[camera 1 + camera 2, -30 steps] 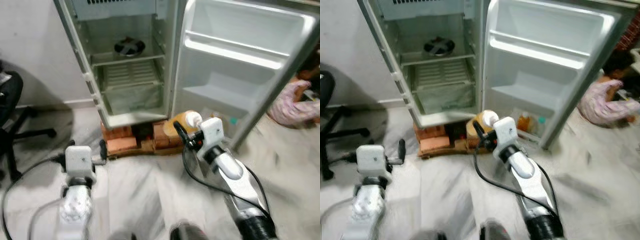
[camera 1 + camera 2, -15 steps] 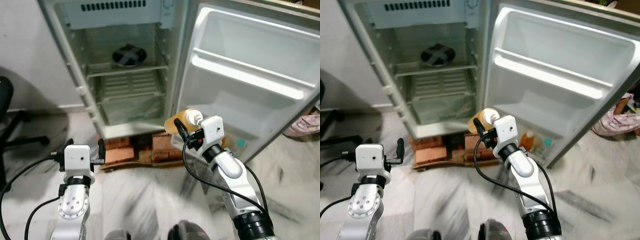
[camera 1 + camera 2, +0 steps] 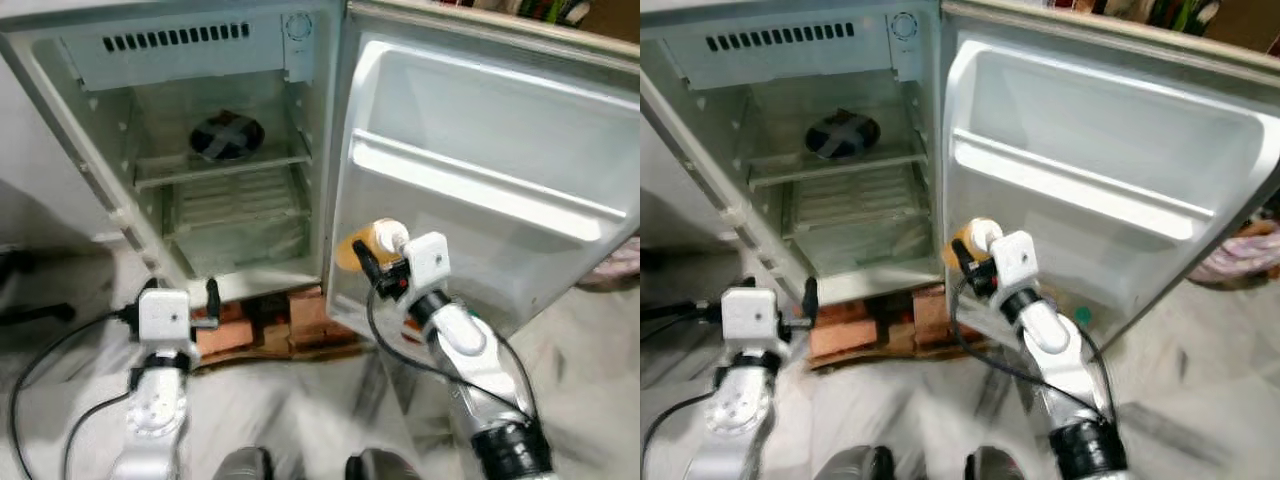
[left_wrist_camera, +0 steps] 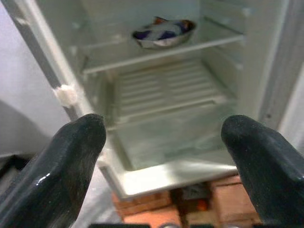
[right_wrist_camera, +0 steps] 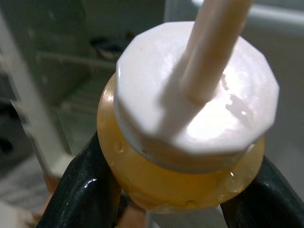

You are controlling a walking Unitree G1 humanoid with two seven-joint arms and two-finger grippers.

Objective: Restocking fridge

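A squat amber plastic bottle with a white screw cap (image 5: 190, 109) is pinched by the right tool (image 3: 372, 262) just before the open white fridge door (image 3: 480, 190). Droplets suggest slipperiness; gripping below the cap is judged safest. The left tool (image 4: 161, 156) is spread, empty.

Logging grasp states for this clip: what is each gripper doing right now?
Left gripper: open, holding nothing, facing the fridge.
Right gripper: closed on the orange bottle with a white cap.
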